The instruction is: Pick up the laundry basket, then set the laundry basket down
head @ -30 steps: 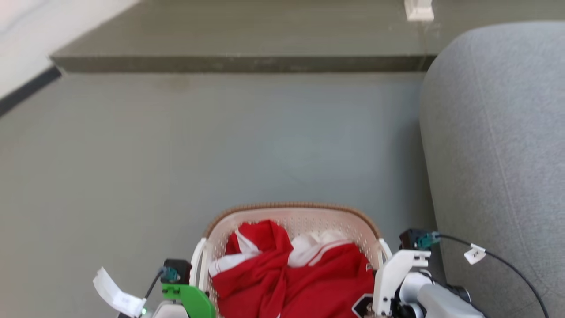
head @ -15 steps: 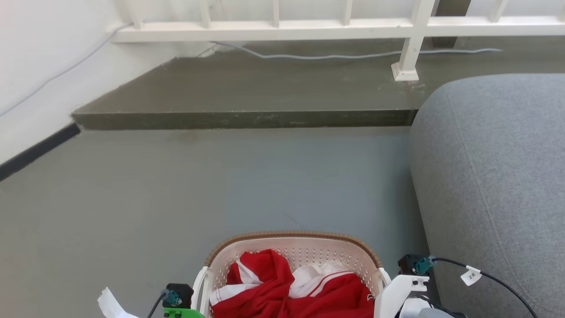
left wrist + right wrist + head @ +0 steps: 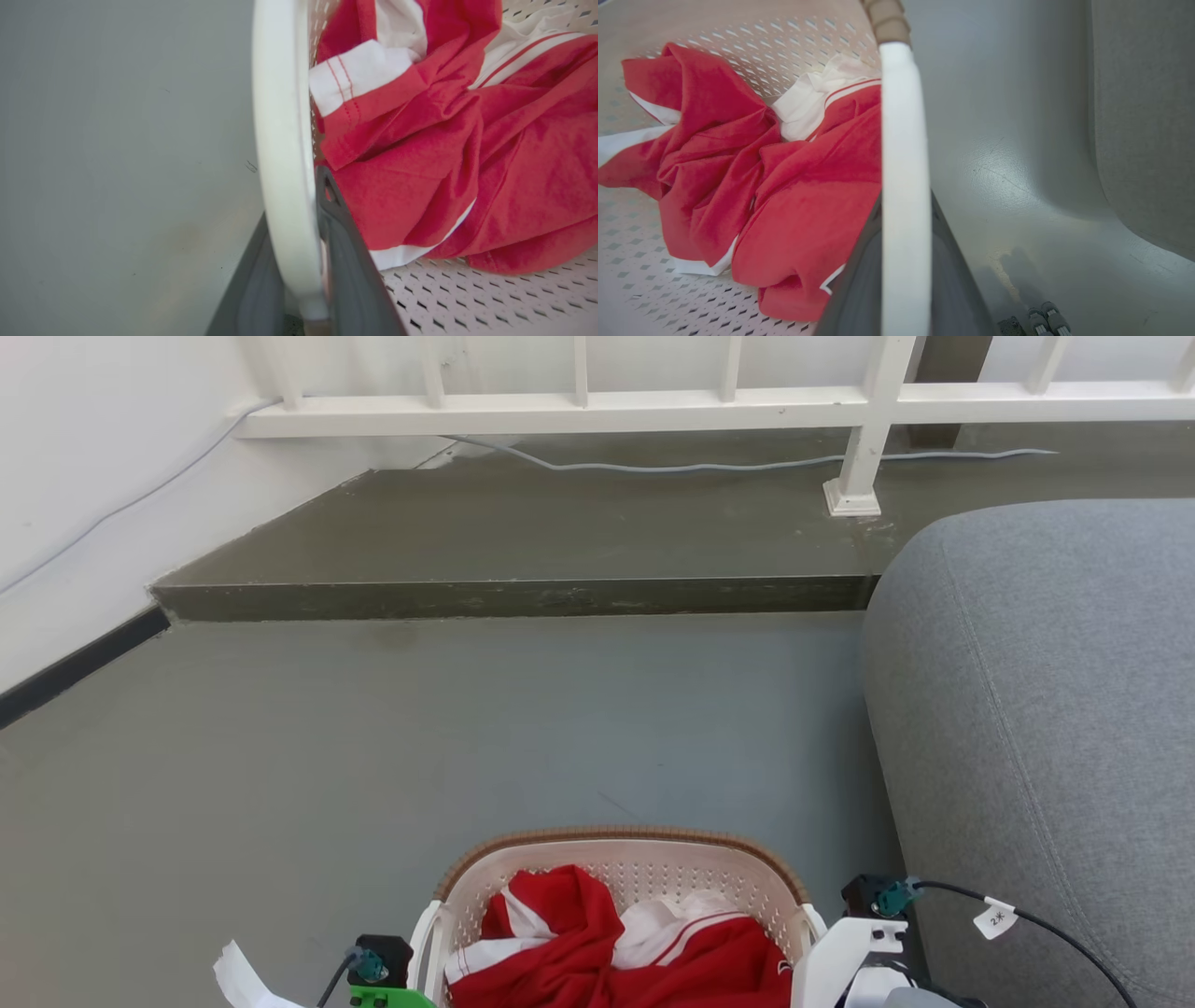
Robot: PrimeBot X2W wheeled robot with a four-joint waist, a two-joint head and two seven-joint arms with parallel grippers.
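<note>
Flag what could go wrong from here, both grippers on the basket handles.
1. The left gripper and right gripper each pinch only a smooth white handle of the laundry basket; uneven arm motion could tilt it or let a handle slip.
2. The grey sofa sits close on the right; the right wrist's tagged cable could snag or rub it.
3. The step lies ahead; setting down on its edge could tip the basket.

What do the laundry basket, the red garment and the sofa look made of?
The laundry basket: likely moulded cream plastic, perforated, smooth; brown rim looks woven. The red garment: soft creased fabric, probably jersey. The sofa: grey textured upholstery fabric, seamed.
</note>
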